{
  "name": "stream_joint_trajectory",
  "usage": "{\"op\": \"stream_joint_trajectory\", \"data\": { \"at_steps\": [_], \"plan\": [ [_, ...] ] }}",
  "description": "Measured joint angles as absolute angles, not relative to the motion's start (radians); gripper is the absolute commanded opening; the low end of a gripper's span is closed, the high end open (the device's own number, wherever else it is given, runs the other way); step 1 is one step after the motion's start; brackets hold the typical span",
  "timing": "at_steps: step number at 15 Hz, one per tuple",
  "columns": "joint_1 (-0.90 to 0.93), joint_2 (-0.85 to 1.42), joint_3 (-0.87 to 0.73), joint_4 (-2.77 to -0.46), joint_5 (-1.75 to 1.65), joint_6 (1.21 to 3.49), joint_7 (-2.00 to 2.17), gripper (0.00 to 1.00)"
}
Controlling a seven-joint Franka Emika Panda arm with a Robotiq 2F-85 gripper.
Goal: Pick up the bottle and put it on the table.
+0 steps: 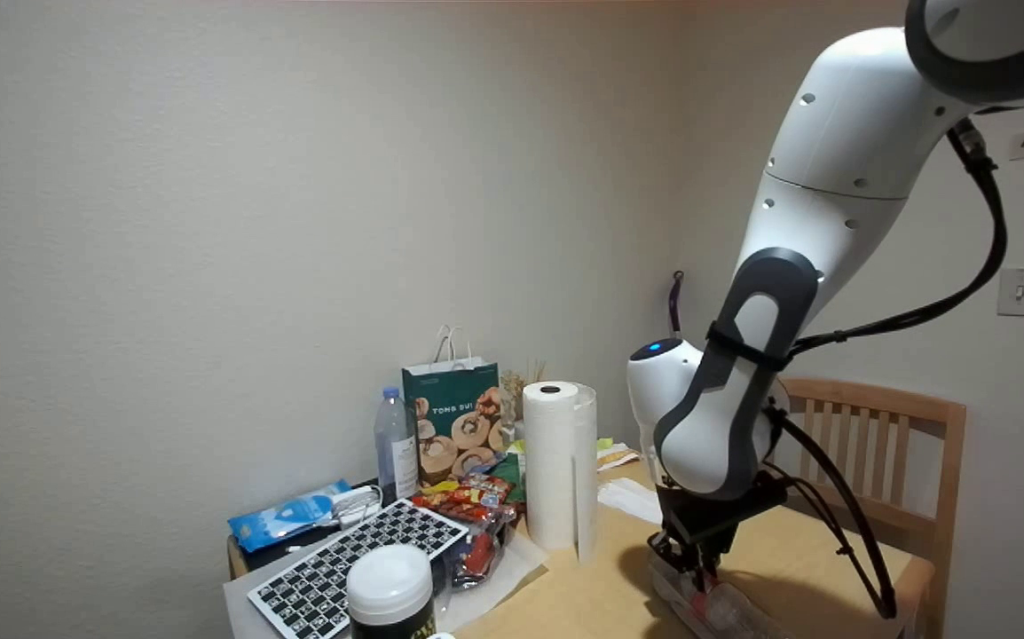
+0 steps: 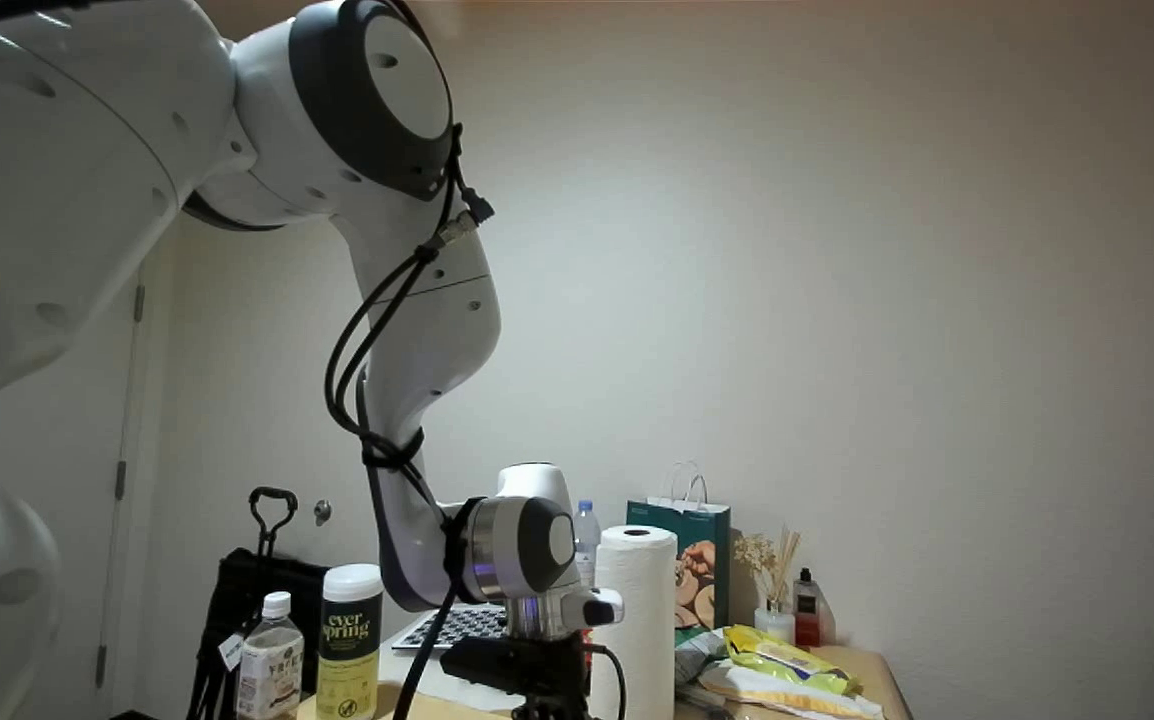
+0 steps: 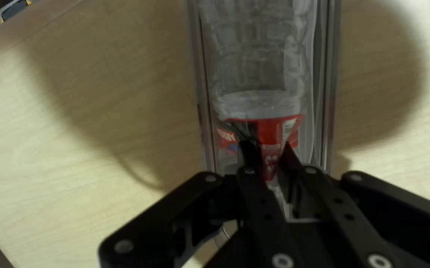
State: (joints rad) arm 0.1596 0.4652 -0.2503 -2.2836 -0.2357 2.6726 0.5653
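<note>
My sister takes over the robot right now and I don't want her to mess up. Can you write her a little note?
Fingers: closed on the clear bottle, pinching it at its red label.
Bottle: in or just over a clear container; whether it touches the bottom, I can't tell.
Table: under the container.
Done: bottle gripped.
Left: probably lift it clear of the container, set it on the table, then open the fingers.
</note>
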Motion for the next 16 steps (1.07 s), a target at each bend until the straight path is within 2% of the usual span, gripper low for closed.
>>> {"op": "stream_joint_trajectory", "data": {
  "at_steps": [4, 8, 16],
  "plan": [
    [0.198, 0.425, -0.282, -2.283, -0.261, 2.673, 0.586, 0.04],
    [0.284, 0.316, -0.353, -2.283, -0.43, 2.668, 0.729, 0.04],
    [0.366, 0.144, -0.329, -2.283, -0.806, 2.65, 1.299, 0.04]
  ]
}}
